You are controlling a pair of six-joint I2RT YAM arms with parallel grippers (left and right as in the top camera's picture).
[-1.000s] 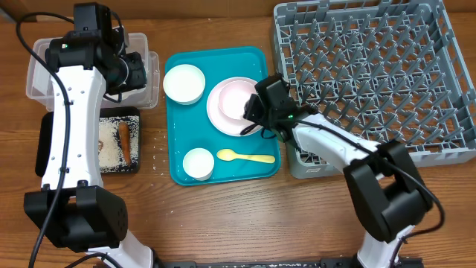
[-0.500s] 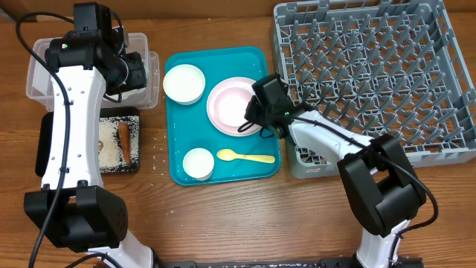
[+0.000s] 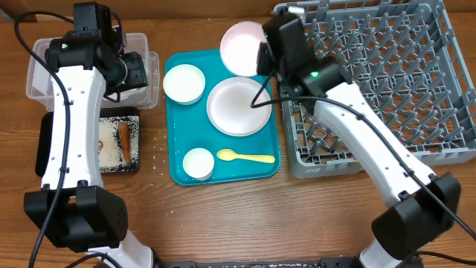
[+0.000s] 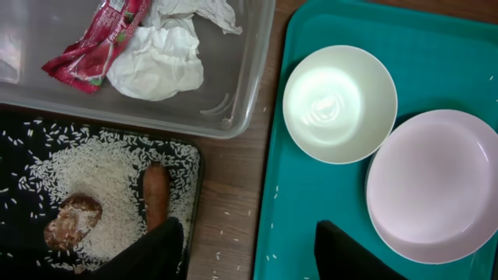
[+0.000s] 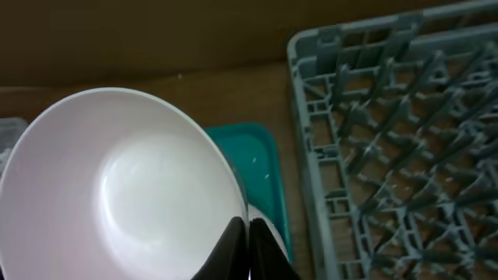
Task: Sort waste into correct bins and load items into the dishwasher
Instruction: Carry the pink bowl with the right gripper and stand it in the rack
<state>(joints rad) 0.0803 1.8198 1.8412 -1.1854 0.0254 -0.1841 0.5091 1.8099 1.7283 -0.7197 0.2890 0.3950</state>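
Two dark fingertips of the right gripper were pressed together on the rim of the small pink bowl, pinching its thin wall at one spot on the edge. The bowl hung clear of everything, tilted, above the far edge of the teal tray and just beside the far-left corner of the grey dish rack. It looked like light, stiff plastic with a smooth, glossy skin. It was unlikely to break, but it could swing or slide in a single-point rim pinch, so a slow carry seemed wise. The rim was the sensible place to hold it, since the rounded body offered the jaws nothing to close on. The rack's upright pegs would need the bowl lowered between them, not onto their tips. On the tray lay the pale pink plate, a larger white bowl, a smaller white bowl and a yellow spoon. Farther out, the left gripper hovered with its fingers spread and empty over the edge of the black tray. That tray held rice, a brown lump and a carrot-like stick. Beside it, the clear tub held the red wrapper and crumpled paper.
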